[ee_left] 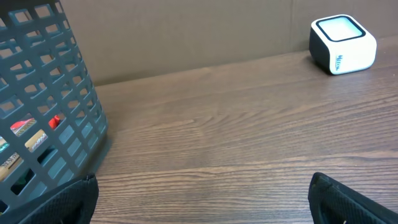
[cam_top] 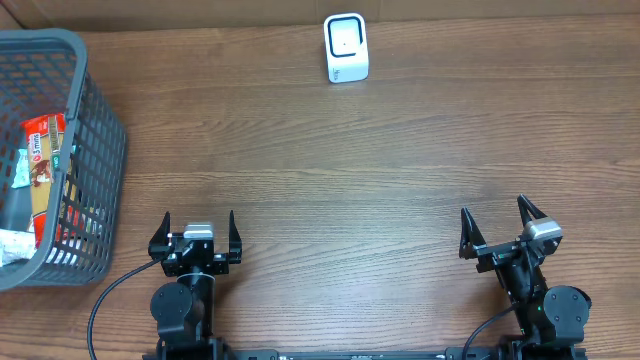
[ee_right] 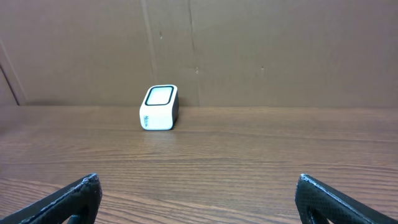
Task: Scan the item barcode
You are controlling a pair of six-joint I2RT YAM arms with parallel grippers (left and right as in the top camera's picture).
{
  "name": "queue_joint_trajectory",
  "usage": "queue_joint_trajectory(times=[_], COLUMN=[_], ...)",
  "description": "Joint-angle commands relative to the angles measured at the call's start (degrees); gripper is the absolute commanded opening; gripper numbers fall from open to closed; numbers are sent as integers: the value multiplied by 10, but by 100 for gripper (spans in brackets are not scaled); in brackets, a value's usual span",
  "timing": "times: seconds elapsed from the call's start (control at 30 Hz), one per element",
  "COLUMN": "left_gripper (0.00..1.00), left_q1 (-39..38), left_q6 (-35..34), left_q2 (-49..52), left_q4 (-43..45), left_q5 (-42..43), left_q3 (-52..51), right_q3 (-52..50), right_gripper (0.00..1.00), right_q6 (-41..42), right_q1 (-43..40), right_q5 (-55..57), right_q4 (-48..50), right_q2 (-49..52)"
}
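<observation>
- Near edge: left gripper (cam_top: 198, 218) and right gripper (cam_top: 494, 208) both stand spread wide, holding nothing.
- Left: the red packet (cam_top: 45, 165) lies inside the grey basket (cam_top: 105, 150). It looks light, crinkly and slippery, so pinch it gently across its narrow width.
- Far centre: the white scanner (cam_top: 346, 47) stands well apart from the basket.

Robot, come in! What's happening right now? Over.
Left gripper, right gripper open, empty. Snack packs in basket, scanner at far edge. Nothing blocking.
</observation>
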Motion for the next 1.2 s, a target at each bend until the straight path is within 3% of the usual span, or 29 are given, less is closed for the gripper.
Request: queue_joint_trajectory(times=[0.0,0.73,1.17], left_gripper=[100,100,100], left_q1=[-3,-3,-3], left_q6=[9,8,-11], left_q2=[-6,-6,-6], left_q4=[-1,-1,4], left_q5=[-3,-2,50], left_q3=[-2,-2,-2], right_q3=[-6,-6,-6], right_gripper=[100,100,100], right_q6=[1,1,1], right_q1=[3,3,3], right_q5=[2,2,2], right_q4=[3,3,3], right_q2=[-5,-5,-5])
